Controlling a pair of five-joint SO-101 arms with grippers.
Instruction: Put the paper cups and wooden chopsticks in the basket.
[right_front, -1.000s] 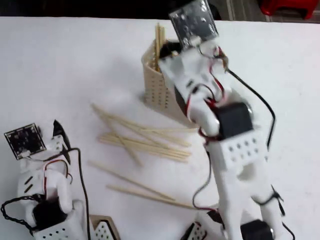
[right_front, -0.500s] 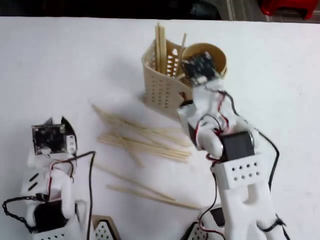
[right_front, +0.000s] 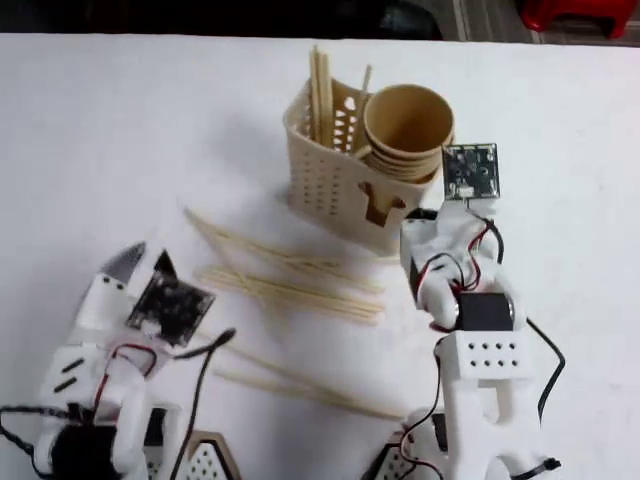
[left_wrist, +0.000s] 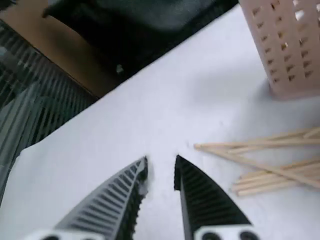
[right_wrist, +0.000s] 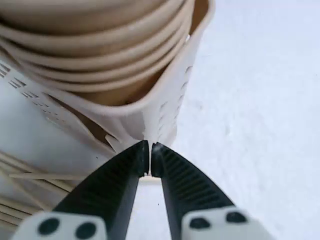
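paper cups (right_front: 408, 125) stacked in basket (right_front: 330, 185), bases hidden

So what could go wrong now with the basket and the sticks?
The right gripper, shut, sits right beside the wall of the basket. A careless move could shove or tip it, and the stacked paper cups stick out above the rim. The loose chopsticks on the table lie crossed, so the open left gripper might catch several or scatter them.

No text, label, number or sign can be read.
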